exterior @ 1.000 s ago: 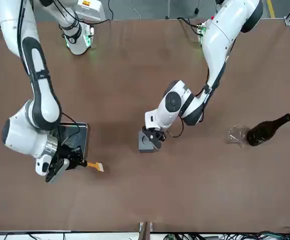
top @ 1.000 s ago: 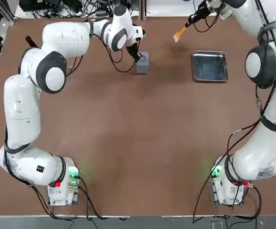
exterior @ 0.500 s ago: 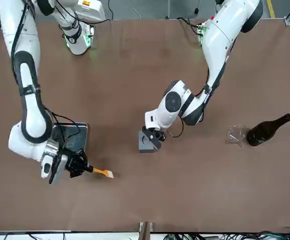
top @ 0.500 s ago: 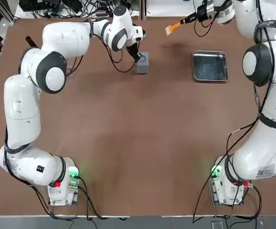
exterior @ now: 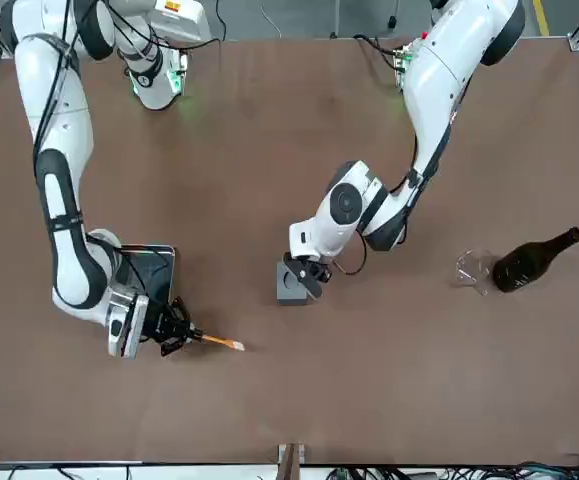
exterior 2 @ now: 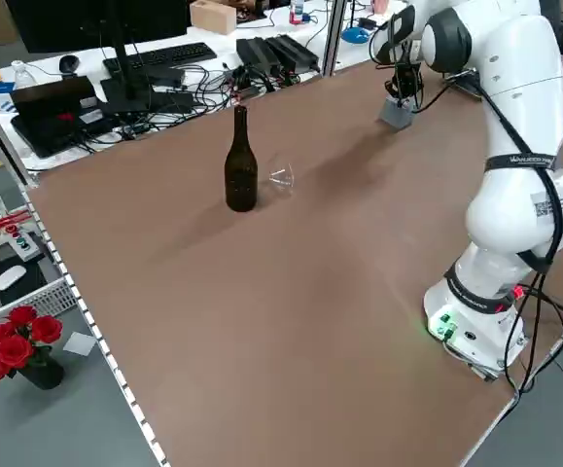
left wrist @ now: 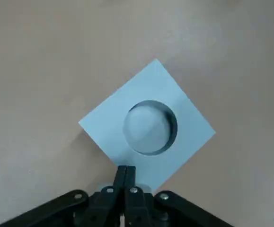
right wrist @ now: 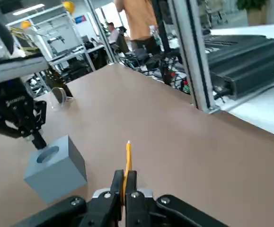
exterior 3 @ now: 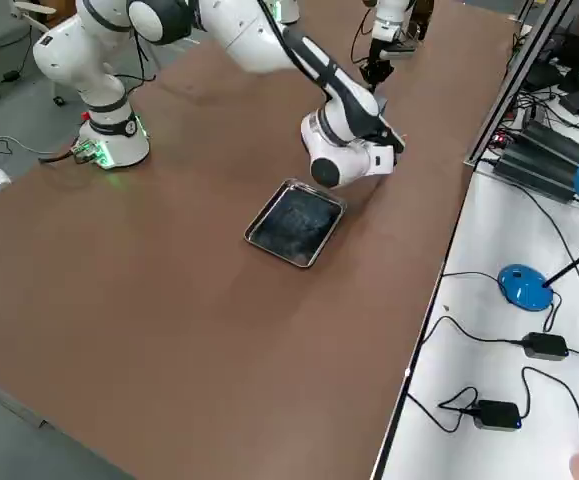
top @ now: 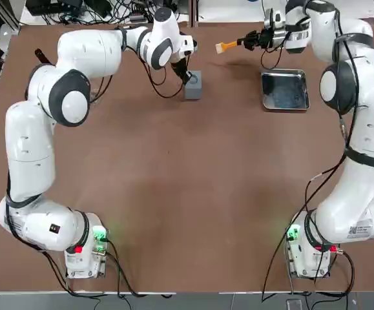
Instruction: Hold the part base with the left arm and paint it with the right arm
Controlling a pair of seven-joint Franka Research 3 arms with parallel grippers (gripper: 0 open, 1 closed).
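Observation:
The part base (top: 194, 84), a small grey cube with a round recess on top, stands on the brown table at the far middle. My left gripper (top: 188, 76) is shut, its joined fingertips (left wrist: 125, 174) resting on the cube's (left wrist: 148, 127) top edge near a corner. To the cube's right, my right gripper (top: 254, 41) is shut on a small orange brush (top: 227, 45) held above the table. The brush tip (right wrist: 128, 146) points past the cube (right wrist: 55, 168) without touching it. From across the table the brush (exterior: 214, 341) hangs some way from the cube (exterior: 291, 282).
A flat metal tray (top: 284, 89) lies under the right arm's wrist. A dark bottle (exterior: 531, 260) and a clear glass (exterior: 474, 269) sit far out on the left arm's side. Cables and equipment line the table's far edge.
The right gripper has carried the brush leftward toward the cube and turned it so the tip points past the block. The left gripper and the cube have stayed put.

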